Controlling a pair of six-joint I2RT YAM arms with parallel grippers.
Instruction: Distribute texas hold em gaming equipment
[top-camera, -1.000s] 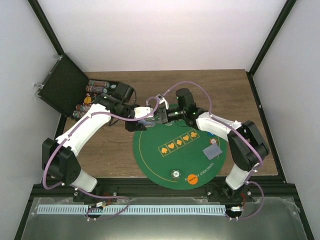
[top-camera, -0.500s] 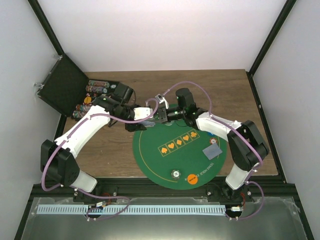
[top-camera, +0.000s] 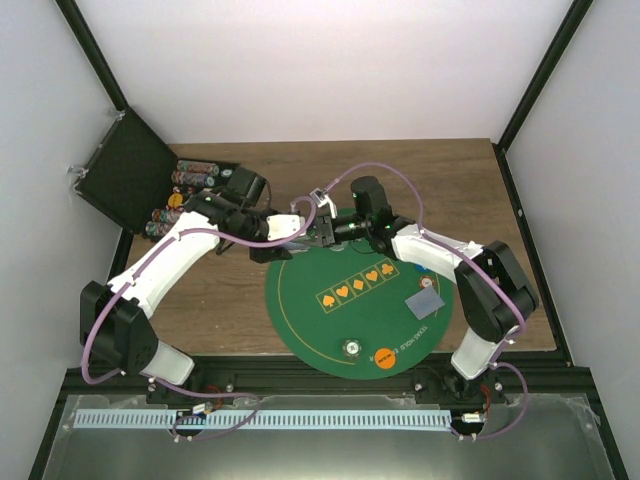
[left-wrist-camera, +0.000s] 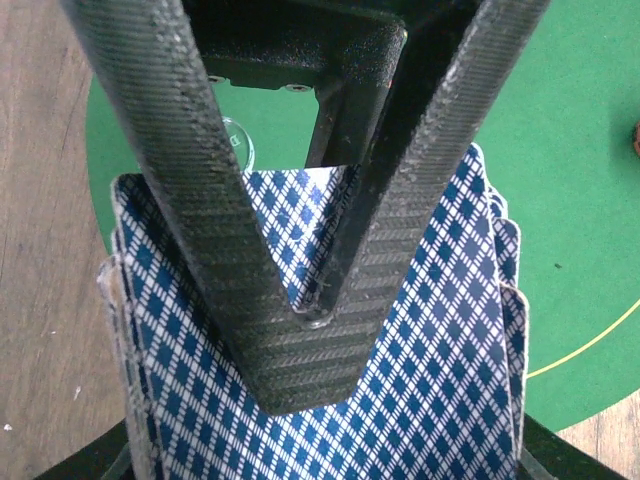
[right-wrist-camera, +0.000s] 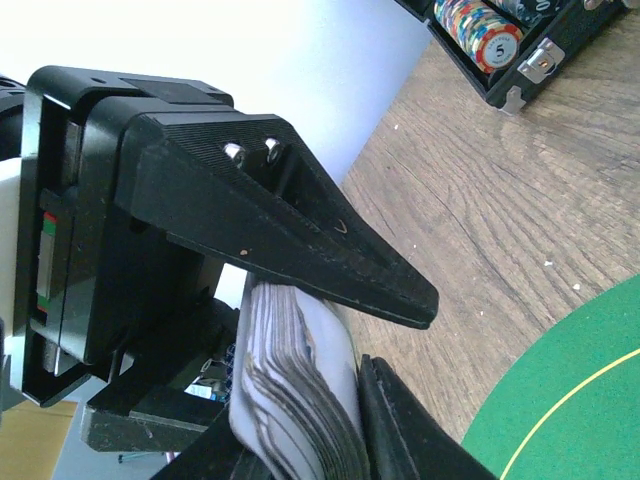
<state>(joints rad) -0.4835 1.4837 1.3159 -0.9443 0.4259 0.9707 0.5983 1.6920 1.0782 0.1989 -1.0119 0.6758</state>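
A deck of playing cards with blue diamond backs hangs over the far-left edge of the round green mat. My left gripper holds the deck's side edges, and its fingers show only at the bottom corners of the left wrist view. My right gripper meets it from the right. One of its fingers lies flat on the top card. In the right wrist view the bowed deck sits edge-on between that gripper's jaws, with one finger against its face.
On the mat lie one grey-blue card, an orange token, a pale clear token and a small reddish token. An open black case with rows of chips stands at the back left.
Both grippers have stayed together on the deck at the mat's far-left edge. The left arm has shifted only slightly.
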